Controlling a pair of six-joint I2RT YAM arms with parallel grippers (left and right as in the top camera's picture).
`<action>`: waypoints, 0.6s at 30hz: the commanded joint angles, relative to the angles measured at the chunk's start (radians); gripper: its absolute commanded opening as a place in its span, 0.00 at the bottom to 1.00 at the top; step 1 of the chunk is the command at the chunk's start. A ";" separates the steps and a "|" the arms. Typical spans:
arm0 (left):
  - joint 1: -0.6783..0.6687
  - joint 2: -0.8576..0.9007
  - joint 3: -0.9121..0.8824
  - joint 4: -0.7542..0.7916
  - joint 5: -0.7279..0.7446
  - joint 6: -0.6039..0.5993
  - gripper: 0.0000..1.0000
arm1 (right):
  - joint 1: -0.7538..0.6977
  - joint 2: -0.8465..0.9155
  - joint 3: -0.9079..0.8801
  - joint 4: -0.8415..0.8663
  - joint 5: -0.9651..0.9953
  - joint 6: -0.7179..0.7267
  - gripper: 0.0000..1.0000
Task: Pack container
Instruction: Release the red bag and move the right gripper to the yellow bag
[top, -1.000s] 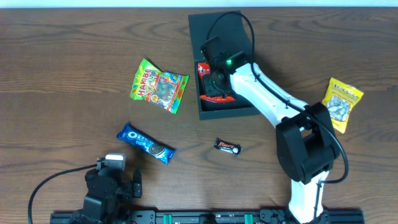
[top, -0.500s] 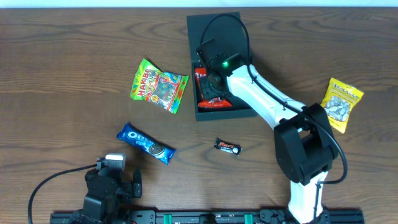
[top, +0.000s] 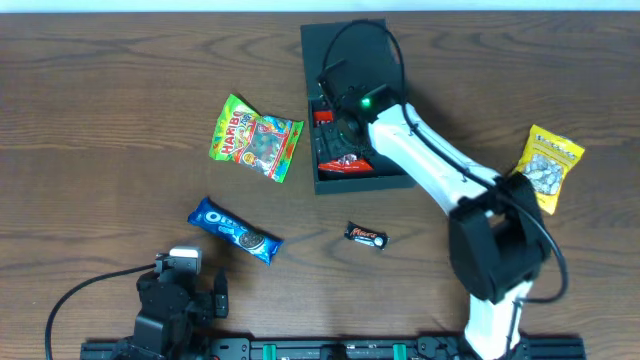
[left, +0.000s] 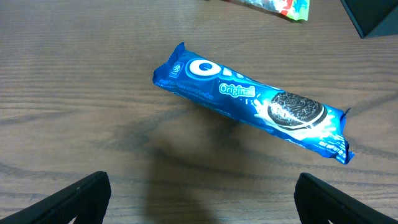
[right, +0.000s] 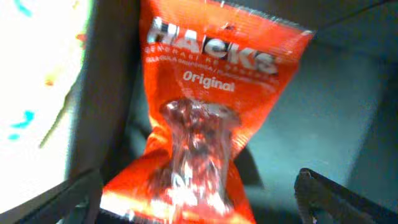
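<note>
The container (top: 362, 182) is a dark box at the table's far middle, with its flap lid (top: 345, 45) open and lying behind it. A red Hacks packet (top: 334, 160) (right: 205, 106) lies inside, against the left wall. My right gripper (top: 340, 135) (right: 202, 205) hovers in the box, open. Its fingers (right: 339, 196) stand on either side of the packet without gripping it. My left gripper (top: 188, 285) (left: 202, 208) rests open and empty at the near left edge. A blue Oreo pack (left: 249, 102) lies a little ahead of it.
On the wood table lie a green Haribo bag (top: 255, 137), the Oreo pack (top: 235, 230), a small Mars bar (top: 366, 236) in front of the box, and a yellow packet (top: 550, 165) at the right. A black cable (top: 365, 40) arcs over the lid.
My right gripper has gone from shut to open, letting go of the red packet inside the box. The box has slid slightly left. The left arm has not moved.
</note>
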 joint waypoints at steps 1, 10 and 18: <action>-0.004 -0.002 -0.009 -0.058 -0.025 -0.001 0.95 | -0.003 -0.143 0.013 -0.014 0.025 -0.032 0.99; -0.004 -0.002 -0.009 -0.058 -0.025 -0.001 0.95 | -0.077 -0.500 0.013 -0.151 0.156 -0.001 0.99; -0.004 -0.002 -0.009 -0.058 -0.025 -0.001 0.96 | -0.477 -0.591 0.009 -0.386 0.161 0.090 0.99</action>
